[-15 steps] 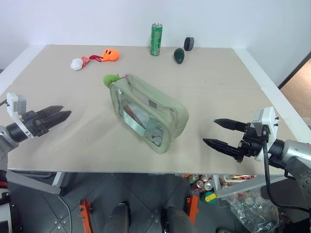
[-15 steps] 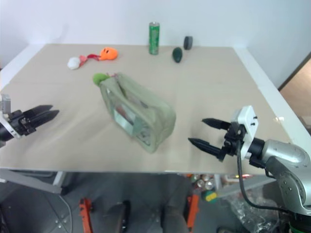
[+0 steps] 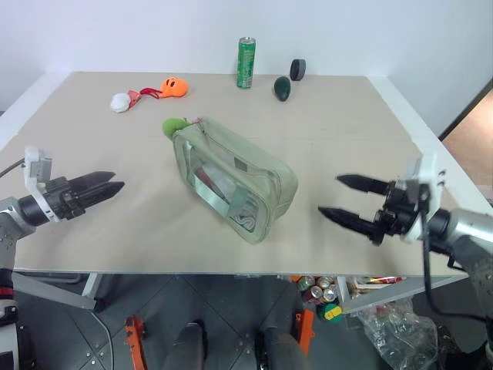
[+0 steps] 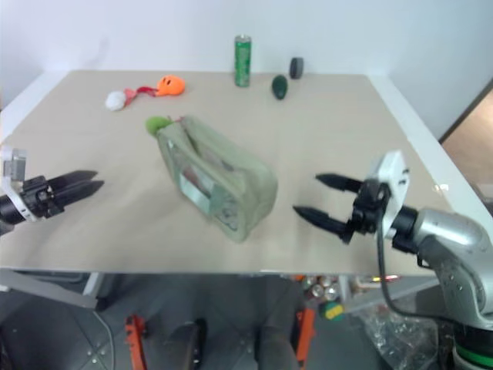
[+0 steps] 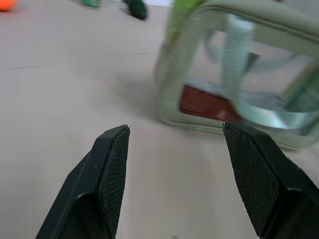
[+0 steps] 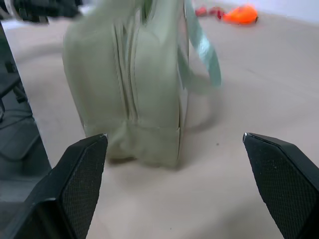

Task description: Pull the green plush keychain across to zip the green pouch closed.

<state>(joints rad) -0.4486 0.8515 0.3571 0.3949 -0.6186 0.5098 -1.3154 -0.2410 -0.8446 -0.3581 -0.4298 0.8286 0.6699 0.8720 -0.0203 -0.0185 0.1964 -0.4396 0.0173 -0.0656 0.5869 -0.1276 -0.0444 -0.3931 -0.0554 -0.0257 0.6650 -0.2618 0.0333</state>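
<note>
Closing in from both sides, my two arms have edged inward over the last half second, and that is the only real change: the left pincer (image 3: pixel 115 185) has slid a little toward the middle of the desk (image 3: pixel 347 116) from its left edge, and the right pincer (image 3: pixel 330 196) has moved a touch in from the right edge. Neither has reached anything. Both are spread with nothing between the fingers, the right one wide, the left one moderately.

The green pouch (image 3: pixel 235 179) lies where it was, set diagonally across the middle of the desk, its clear window facing the front-left. The green plush keychain (image 3: pixel 174 126) hangs at the pouch's far-left end, up off the desk against the top of that end. From that I judge the zipper has not been drawn at all yet.

In the right wrist view the near end of the pouch sits ahead, left of centre, so I read that arm as lining up to brace the near end. My left pincer is aimed at the pouch's window side and must go farther back to reach the keychain. The can, the dark egg shape and the orange plush near the far edge lie undisturbed.
</note>
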